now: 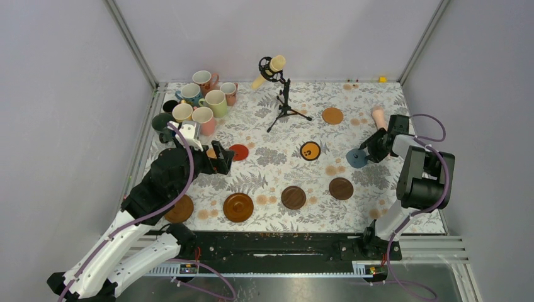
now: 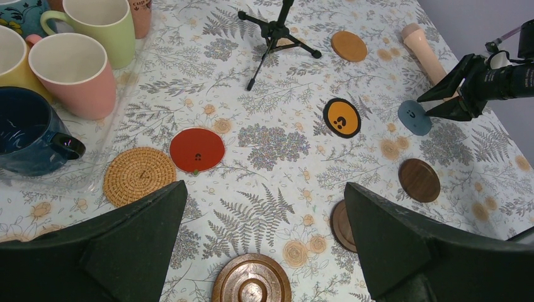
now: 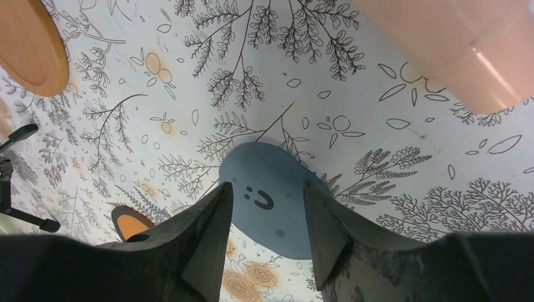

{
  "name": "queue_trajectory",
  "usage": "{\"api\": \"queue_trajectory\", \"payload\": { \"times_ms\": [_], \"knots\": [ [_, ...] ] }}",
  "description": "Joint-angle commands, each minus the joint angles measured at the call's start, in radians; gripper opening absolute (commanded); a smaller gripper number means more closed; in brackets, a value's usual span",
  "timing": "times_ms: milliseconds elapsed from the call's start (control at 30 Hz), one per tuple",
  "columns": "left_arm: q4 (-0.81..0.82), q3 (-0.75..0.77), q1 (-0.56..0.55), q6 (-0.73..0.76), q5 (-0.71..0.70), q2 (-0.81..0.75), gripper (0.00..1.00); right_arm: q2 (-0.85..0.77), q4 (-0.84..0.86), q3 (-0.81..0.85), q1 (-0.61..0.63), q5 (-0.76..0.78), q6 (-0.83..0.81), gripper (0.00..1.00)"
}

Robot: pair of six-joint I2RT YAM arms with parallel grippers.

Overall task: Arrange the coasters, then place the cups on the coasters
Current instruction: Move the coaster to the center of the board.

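My left claw (image 2: 264,189) is spread wide above the surface (image 2: 277,107), nearer me than the tripod stand (image 2: 275,31). Left of that stand the mugs (image 2: 75,69) cluster; one pink mug (image 2: 140,16) shows a plain side, with no lettering. My right claw (image 3: 267,192) stands half apart over the blue coaster (image 3: 267,160), right of the stand, pinching nothing I can see; the coaster's smiley face shows plainest from my right wrist.
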Motion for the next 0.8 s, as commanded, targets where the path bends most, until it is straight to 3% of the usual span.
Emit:
{"api": "queue_trajectory", "payload": {
  "times_ms": [0,167,433,600,767],
  "knots": [
    [0.055,-0.001,-0.004,-0.002,0.004,-0.014,0.99,0.0,0.006,-0.012,-0.004,-0.023,-0.013,0.52],
    [0.055,0.001,-0.008,-0.003,0.006,-0.01,0.99,-0.067,-0.005,-0.047,-0.006,0.071,-0.001,0.52],
    [0.055,0.0,-0.008,-0.002,0.007,-0.01,0.99,-0.05,-0.019,-0.033,-0.006,0.082,0.017,0.51],
    [0.054,0.0,-0.011,-0.002,0.004,-0.011,0.99,-0.035,-0.026,-0.01,-0.001,0.09,0.022,0.45],
    [0.055,0.0,-0.013,-0.002,0.0,-0.014,0.99,-0.024,-0.05,0.011,0.008,0.1,0.011,0.47]
  ]
}}
